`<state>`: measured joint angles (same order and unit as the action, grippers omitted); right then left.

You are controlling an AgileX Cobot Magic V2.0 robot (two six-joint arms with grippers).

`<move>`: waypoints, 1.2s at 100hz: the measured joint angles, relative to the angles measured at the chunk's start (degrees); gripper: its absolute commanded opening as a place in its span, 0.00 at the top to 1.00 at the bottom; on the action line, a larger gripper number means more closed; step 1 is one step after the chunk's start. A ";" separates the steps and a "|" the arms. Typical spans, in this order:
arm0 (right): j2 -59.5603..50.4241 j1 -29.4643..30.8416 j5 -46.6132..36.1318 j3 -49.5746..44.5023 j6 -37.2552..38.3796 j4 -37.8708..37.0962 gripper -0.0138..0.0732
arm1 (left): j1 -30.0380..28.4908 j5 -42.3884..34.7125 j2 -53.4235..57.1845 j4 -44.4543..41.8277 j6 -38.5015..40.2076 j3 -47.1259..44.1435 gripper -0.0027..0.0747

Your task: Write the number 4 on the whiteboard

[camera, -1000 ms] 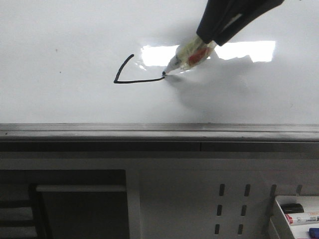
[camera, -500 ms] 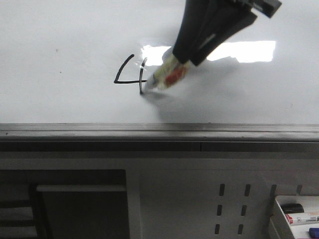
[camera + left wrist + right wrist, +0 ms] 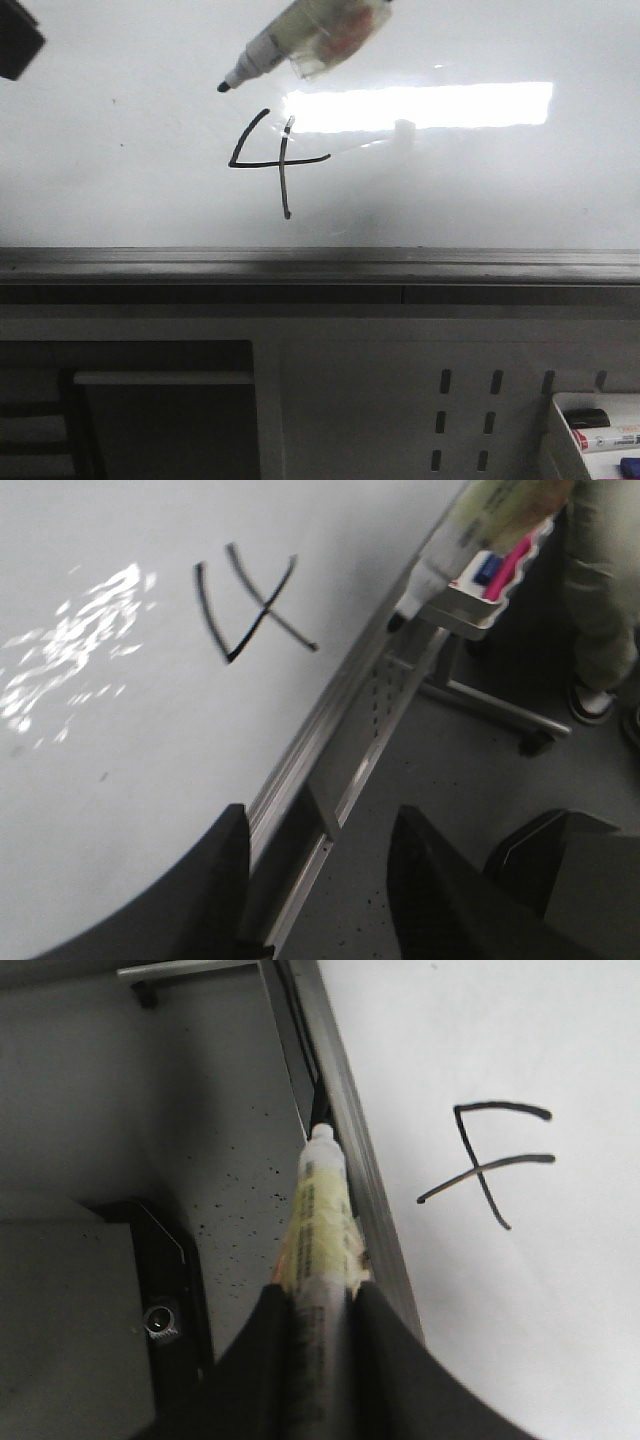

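Centrally, the number 4 (image 3: 270, 160) stood complete on the whiteboard (image 3: 480, 190). Right pincer (image 3: 318, 1295) clenched a marker (image 3: 300, 42), tip raised off the board. Left pincer (image 3: 320, 865) hung released, empty.

The whiteboard (image 3: 120, 200) is smooth and glossy, throwing back a bright rectangular glare, and the number 4 (image 3: 272, 160) on it is thin, matt black ink. The ledge (image 3: 320, 265) along its edge looks like dull grey brushed metal. The marker (image 3: 305, 35) has a clear, shiny plastic wrap, gripped between matt black fingers (image 3: 385, 1360).
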<state>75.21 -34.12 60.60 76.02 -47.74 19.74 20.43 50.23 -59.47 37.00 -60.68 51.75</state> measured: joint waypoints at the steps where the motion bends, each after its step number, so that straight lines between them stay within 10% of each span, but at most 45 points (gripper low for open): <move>1: -0.19 -0.02 0.01 0.00 -1.19 0.00 0.92 | 0.78 0.00 -0.62 0.00 -0.39 0.21 0.58; 40: -0.84 -0.71 0.64 0.00 -10.64 -0.26 0.92 | 14.84 -3.70 -16.26 0.38 -6.72 10.39 0.58; 95: -0.84 -0.71 0.86 0.00 -10.78 -0.26 0.92 | 16.23 -1.41 -19.43 0.49 -6.85 14.04 0.58; 120: -0.73 -0.71 1.08 0.00 -10.78 -0.36 0.92 | 16.23 -0.49 -19.43 0.70 -6.85 14.40 0.81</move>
<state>74.49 -34.83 61.68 76.02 -58.52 19.38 36.66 49.74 -78.90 37.70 -67.52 66.14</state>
